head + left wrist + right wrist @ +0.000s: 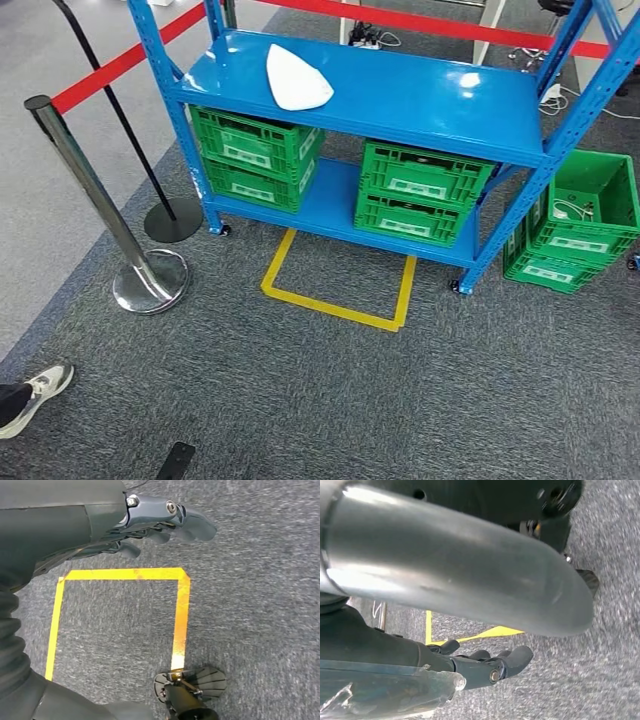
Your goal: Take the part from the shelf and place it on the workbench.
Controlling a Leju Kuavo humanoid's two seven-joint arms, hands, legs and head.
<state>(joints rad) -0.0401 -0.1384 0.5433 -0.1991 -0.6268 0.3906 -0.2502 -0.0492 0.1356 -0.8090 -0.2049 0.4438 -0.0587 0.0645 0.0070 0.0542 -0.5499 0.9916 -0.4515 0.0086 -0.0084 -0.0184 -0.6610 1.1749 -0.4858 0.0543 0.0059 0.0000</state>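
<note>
Blue shelf [423,95], white part [296,78] on top, left hand [166,522] well apart

Shelf [392,100] bright blue, glossy. Part [296,79] on top board white. Crates [256,155] under it green, with white labels; more green crates [577,220] beside shelf. Floor tape [332,305] yellow, on carpet [340,400] of speckled dark grey. Barrier belt [113,65] red; post [90,190] shiny silver. Shoe [41,390] white. Left hand [166,522] dark grey. Right hand [490,665] dark grey.
</note>
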